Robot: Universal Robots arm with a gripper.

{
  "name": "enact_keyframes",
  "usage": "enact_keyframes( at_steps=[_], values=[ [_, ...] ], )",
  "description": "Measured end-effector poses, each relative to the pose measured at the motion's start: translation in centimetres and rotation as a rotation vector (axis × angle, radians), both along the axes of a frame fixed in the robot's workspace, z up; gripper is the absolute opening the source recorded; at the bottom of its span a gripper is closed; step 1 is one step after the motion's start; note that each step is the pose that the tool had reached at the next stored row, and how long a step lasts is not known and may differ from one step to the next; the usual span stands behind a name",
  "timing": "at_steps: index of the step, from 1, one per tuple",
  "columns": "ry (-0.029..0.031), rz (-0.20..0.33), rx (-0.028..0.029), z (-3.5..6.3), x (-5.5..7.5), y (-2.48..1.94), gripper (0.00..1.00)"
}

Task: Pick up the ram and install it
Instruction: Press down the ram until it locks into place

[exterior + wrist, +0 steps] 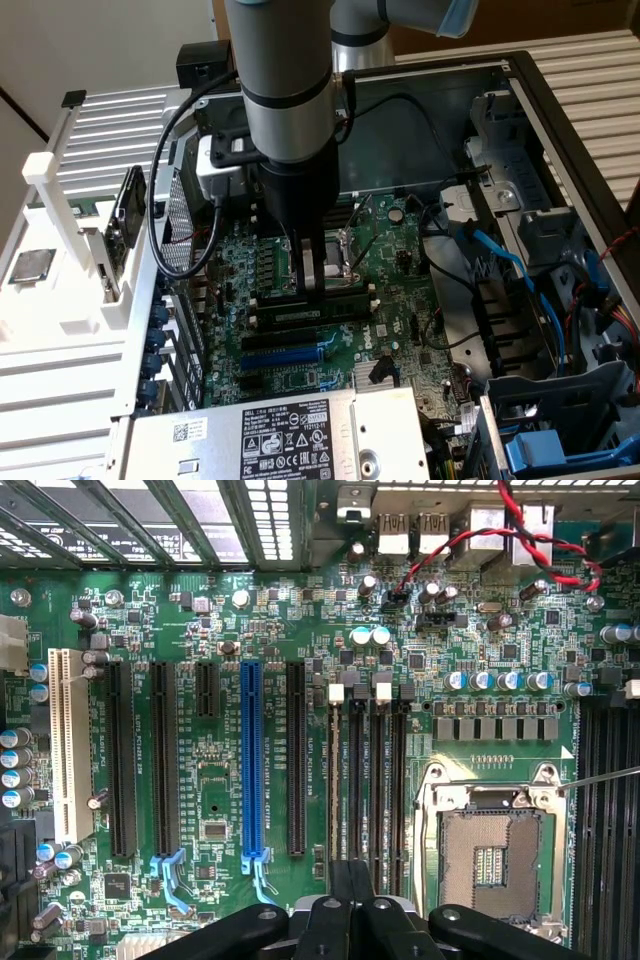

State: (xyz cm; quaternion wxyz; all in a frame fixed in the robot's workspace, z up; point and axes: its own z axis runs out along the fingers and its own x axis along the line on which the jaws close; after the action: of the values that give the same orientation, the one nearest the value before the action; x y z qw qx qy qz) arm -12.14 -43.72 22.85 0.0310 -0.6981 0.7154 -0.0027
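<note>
While the jaws (309, 288) stand low over the motherboard (400, 330), their two fingers look pressed together, closed, with the tips touching the top edge of the ram (318, 292). In the exterior view the ram is a thin green stick standing on its edge in one of the memory slots (300, 315), just beside the CPU socket (342, 252), and the black empty slots lie parallel next to it. I cannot tell if the ram is fully seated. In the wrist view the jaws (351, 905) appear as closed black fingers at the edge of the picture, right above the group of four memory slots (368, 770); the ram (334, 770) shows there edge-on as a thin pale line in the slot nearest the long black expansion slot. Beside these slots sits the open CPU socket (490, 855) in its silver frame, and on the other side a blue expansion slot (252, 765) and a white one (68, 745). Around the board is the open computer case (560, 150), with blue cables (520, 280) at the exterior view's right and a labelled grey metal box (280, 440) in front. A white rack (70, 220) stands on the surface at the exterior view's left, with a square silver chip (32, 265) lying near it.
</note>
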Motion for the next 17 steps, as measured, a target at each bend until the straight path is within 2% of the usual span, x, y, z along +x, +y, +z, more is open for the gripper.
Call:
enact_keyframes(
  at_steps=[17],
  values=[
    [0.0, 0.0, 0.0, -0.19, 0.0, -0.09, 0.1]
  ],
)
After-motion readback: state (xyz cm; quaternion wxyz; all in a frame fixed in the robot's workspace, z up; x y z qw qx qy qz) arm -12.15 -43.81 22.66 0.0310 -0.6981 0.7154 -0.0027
